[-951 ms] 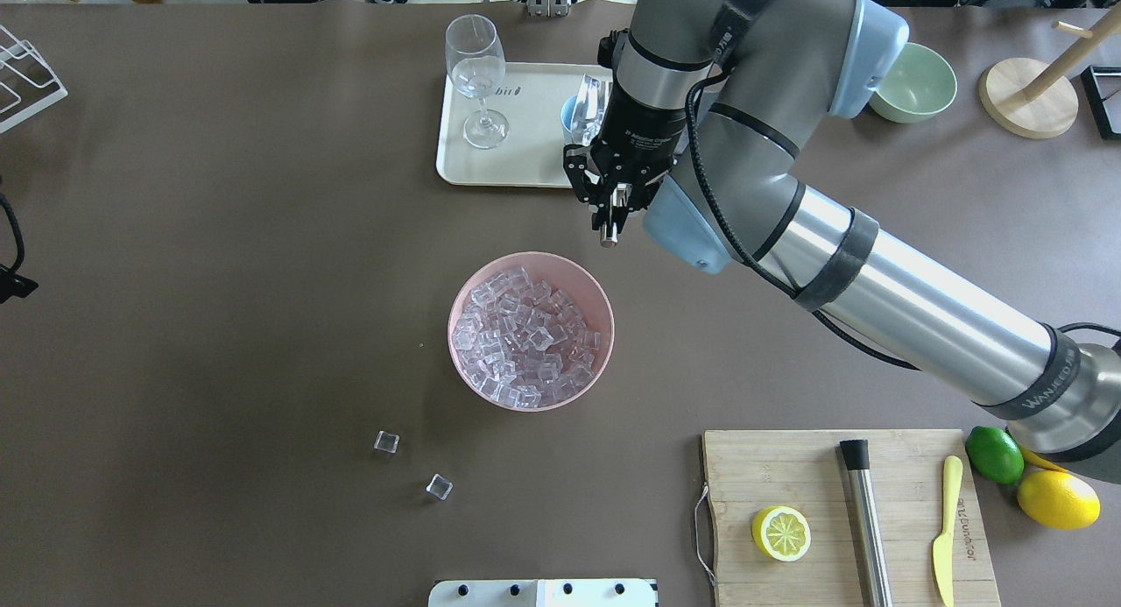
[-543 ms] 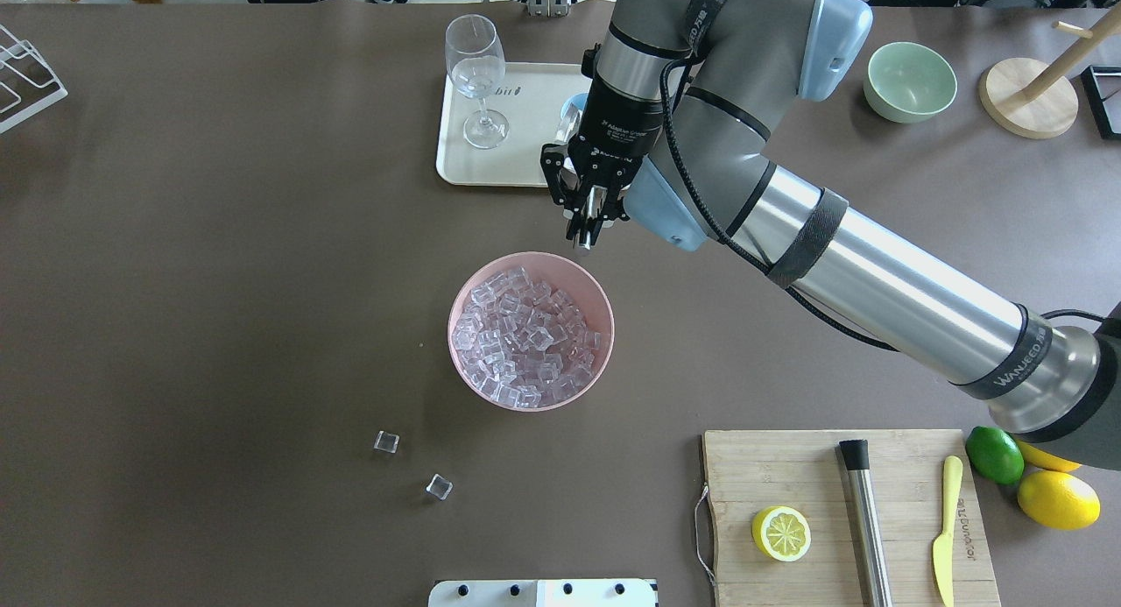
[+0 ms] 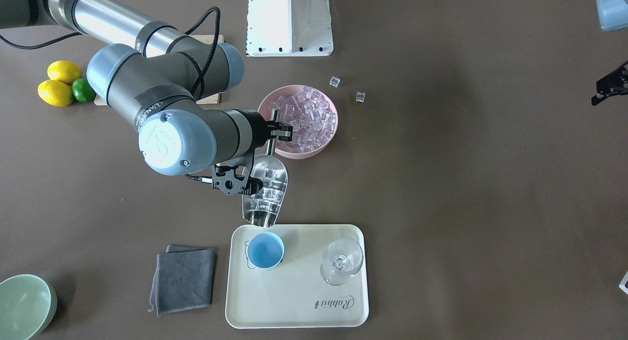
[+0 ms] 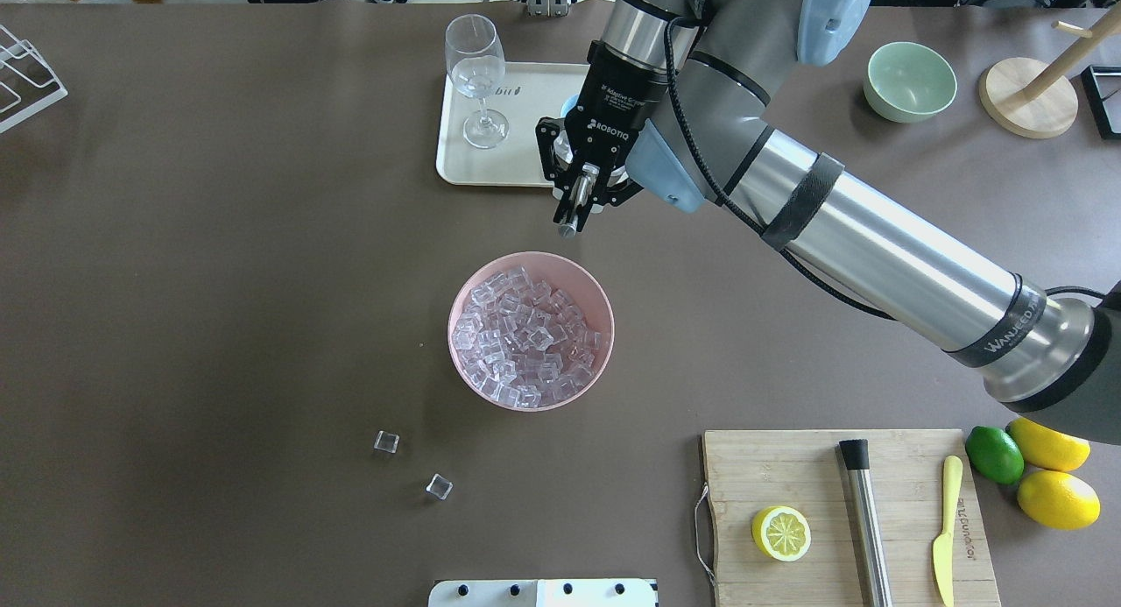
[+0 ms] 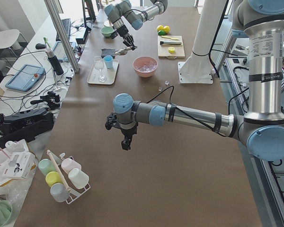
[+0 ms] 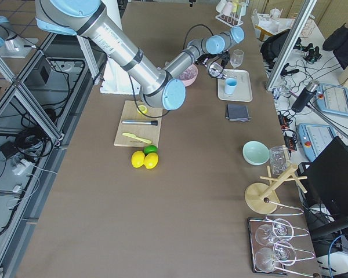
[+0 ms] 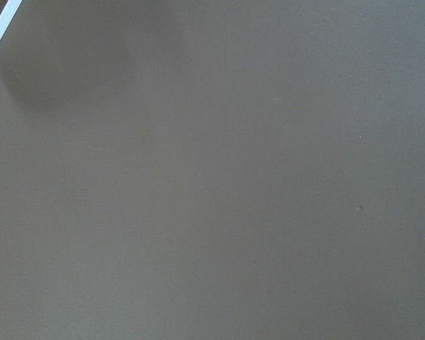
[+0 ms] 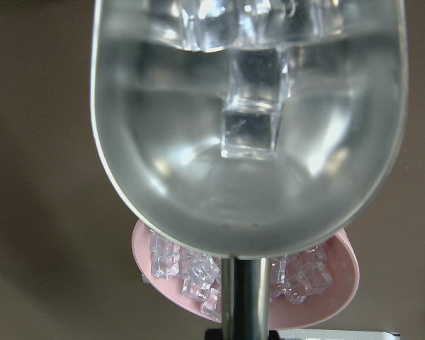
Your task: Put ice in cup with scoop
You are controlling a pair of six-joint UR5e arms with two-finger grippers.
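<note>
My right gripper (image 3: 275,130) (image 4: 581,192) is shut on the thin rod handle of the steel scoop (image 3: 266,189). The scoop is held above the table between the pink bowl (image 3: 294,152) and the cream tray (image 3: 299,300), tip down at the tray's edge. Several clear ice cubes (image 8: 249,117) lie in the scoop (image 8: 248,184). The light blue cup (image 3: 265,250) stands empty on the tray, just past the scoop's tip. More ice (image 4: 525,335) fills the pink bowl. My left gripper (image 3: 608,87) is off to the side; I cannot tell how its jaws stand.
Two loose ice cubes (image 4: 386,441) (image 4: 439,487) lie on the table. A wine glass (image 3: 342,261) stands on the tray beside the cup. A grey cloth (image 3: 184,278), a green bowl (image 4: 911,81) and a cutting board (image 4: 841,519) with a lemon half are nearby.
My right arm has carried the scoop leftward in the overhead view. The bowl and the loose cubes have not moved.
</note>
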